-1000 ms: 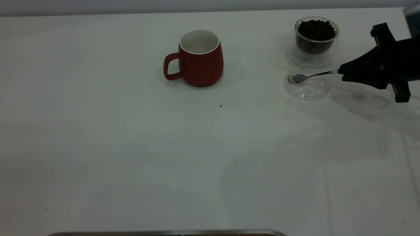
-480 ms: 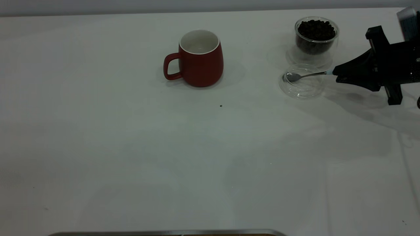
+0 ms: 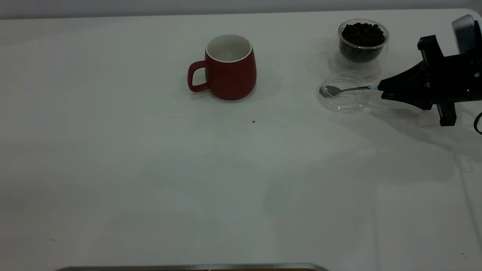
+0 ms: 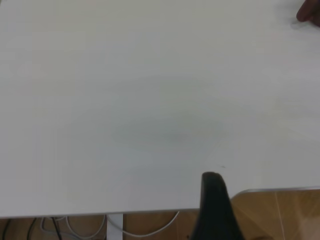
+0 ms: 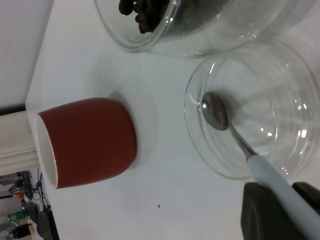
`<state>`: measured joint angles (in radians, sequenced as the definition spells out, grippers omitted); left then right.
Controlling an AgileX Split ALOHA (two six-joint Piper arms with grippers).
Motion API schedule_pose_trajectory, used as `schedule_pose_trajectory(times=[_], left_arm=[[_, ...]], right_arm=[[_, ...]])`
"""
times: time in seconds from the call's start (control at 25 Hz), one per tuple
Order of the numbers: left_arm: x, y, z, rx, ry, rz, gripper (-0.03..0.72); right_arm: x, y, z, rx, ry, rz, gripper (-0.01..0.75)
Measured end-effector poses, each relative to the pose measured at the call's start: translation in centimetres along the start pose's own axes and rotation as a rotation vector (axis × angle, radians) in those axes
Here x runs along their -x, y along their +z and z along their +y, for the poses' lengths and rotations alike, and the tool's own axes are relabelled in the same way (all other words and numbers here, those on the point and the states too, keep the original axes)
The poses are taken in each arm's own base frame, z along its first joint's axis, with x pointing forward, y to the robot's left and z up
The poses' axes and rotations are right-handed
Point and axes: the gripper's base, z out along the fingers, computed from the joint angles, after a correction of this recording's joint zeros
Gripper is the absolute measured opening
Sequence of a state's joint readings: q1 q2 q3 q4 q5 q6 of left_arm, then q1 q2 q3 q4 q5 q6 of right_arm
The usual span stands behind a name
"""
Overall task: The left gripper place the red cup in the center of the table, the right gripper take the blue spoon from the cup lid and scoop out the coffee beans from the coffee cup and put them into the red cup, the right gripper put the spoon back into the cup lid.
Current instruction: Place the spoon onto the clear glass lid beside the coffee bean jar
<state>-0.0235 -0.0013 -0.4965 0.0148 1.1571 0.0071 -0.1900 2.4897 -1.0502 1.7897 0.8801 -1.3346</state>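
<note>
Pale-blue handle of blue spoon [image 3: 348, 89] pinched by right end effector [image 3: 381, 90]; metal bowl in cup lid [image 3: 343, 106].

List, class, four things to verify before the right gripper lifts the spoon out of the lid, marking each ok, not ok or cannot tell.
1. Right gripper shut on the blue spoon handle: ok.
2. Spoon bowl inside the cup lid, empty: ok.
3. Coffee cup upright beside the lid, coffee beans filling it: ok.
4. Red cup upright, mouth open, standing apart from the lid: ok.
5. Left gripper away from the red cup: ok; open or shut: cannot tell.
</note>
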Motion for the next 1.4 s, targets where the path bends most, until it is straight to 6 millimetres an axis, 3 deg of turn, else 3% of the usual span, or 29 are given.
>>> schedule_pose_trajectory(times=[0.24, 0.56, 0.92, 1.12, 1.24, 1.4], left_arm=[[0.0, 0.0, 0.0, 0.0, 0.0, 0.0, 0.587], [0.0, 0.0, 0.0, 0.0, 0.001, 0.0, 0.587], [0.0, 0.0, 0.0, 0.0, 0.001, 0.0, 0.587], [0.0, 0.0, 0.0, 0.0, 0.001, 0.0, 0.587], [0.0, 0.0, 0.0, 0.0, 0.001, 0.0, 0.587], [0.0, 0.0, 0.0, 0.0, 0.001, 0.0, 0.587]], right_arm=[[0.0, 0.0, 0.0, -0.004, 0.0, -0.001, 0.144], [-0.1, 0.1, -0.8, -0.057, 0.005, -0.005, 0.309], [-0.1, 0.1, -0.8, -0.061, -0.015, 0.001, 0.359], [-0.1, 0.0, -0.9, -0.1, -0.047, 0.012, 0.478], [0.2, -0.7, -0.1, -0.131, -0.105, 0.024, 0.537], [0.9, -2.8, 2.7, -0.172, -0.191, 0.043, 0.562]])
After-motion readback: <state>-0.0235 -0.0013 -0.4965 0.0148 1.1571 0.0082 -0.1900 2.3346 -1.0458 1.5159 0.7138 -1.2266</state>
